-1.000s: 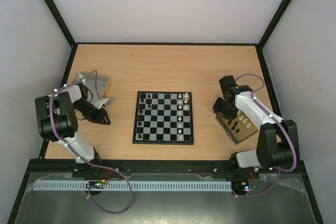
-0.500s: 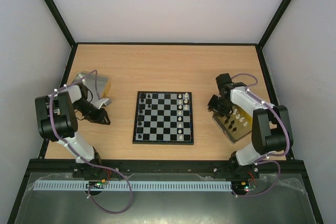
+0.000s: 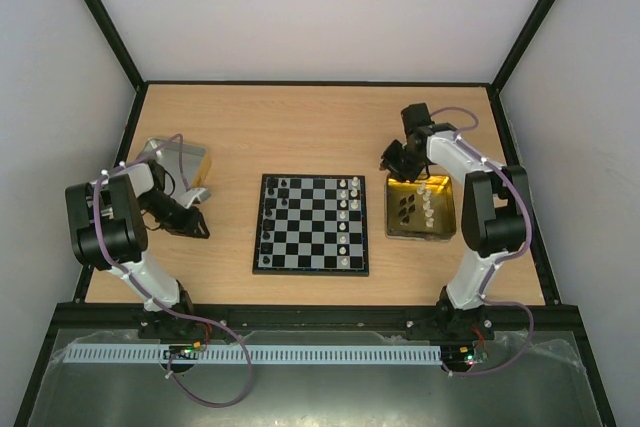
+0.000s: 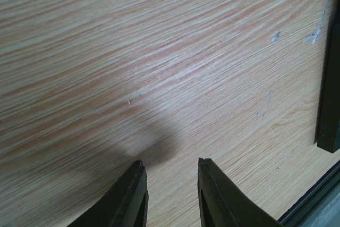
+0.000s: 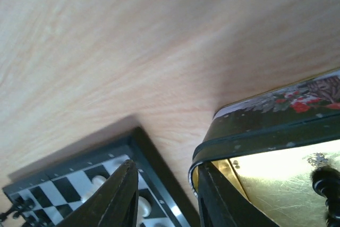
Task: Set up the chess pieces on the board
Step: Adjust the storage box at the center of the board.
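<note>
The board [image 3: 312, 225] lies mid-table, with black chess pieces [image 3: 268, 209] down its left side and white chess pieces [image 3: 350, 187] down its right side. More pieces stand in the gold tin [image 3: 446, 232] just right of the board. My right gripper [image 3: 393, 160] is at the tin's far-left corner. In the right wrist view it [image 5: 167, 164] is open: one finger sits inside the tin wall [image 5: 255, 142], the other over the board's edge [image 5: 154, 158]. My left gripper [image 3: 200, 227] is low over bare wood left of the board, open and empty [image 4: 171, 162].
A shiny tin lid [image 3: 180, 159] lies at the far left behind my left arm. Black frame rails [image 3: 128, 147] border the table on all sides; one rail [image 4: 329, 78] shows in the left wrist view.
My right gripper swung left and toward the far side. The gold tin turned and slid with it, ending square beside the board. The left arm stayed put.
</note>
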Controlling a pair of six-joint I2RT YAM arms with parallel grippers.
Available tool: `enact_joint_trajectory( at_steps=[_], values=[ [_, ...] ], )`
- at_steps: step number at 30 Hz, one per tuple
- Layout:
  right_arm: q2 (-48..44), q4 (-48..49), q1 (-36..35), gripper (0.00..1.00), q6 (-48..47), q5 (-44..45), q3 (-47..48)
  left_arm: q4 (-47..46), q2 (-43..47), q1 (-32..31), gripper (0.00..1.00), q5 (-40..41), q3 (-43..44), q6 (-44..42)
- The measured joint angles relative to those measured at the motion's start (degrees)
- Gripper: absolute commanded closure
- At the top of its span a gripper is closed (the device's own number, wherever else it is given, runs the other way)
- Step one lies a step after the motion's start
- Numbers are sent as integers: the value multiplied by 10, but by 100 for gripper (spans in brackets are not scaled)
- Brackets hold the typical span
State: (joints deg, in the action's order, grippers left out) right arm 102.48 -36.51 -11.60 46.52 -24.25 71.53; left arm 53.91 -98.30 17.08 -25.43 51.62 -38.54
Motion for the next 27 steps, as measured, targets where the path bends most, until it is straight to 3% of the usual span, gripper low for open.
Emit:
enact_joint_trajectory(
  at_steps=[7,12,22,27],
  values=[
    [-12,-13,-3,72,-16,26,24,-2,11,1,71,1,-10,12],
    [-82,-31,-21,72,-41,61,-26,-1,28,1,70,8,-10,29],
    [-193,-67,-38,93,-75,83,-158,11,70,0,66,36,30,57],
    [-254,-96,-47,94,-66,103,-188,19,86,-24,66,37,30,61]
  ],
)
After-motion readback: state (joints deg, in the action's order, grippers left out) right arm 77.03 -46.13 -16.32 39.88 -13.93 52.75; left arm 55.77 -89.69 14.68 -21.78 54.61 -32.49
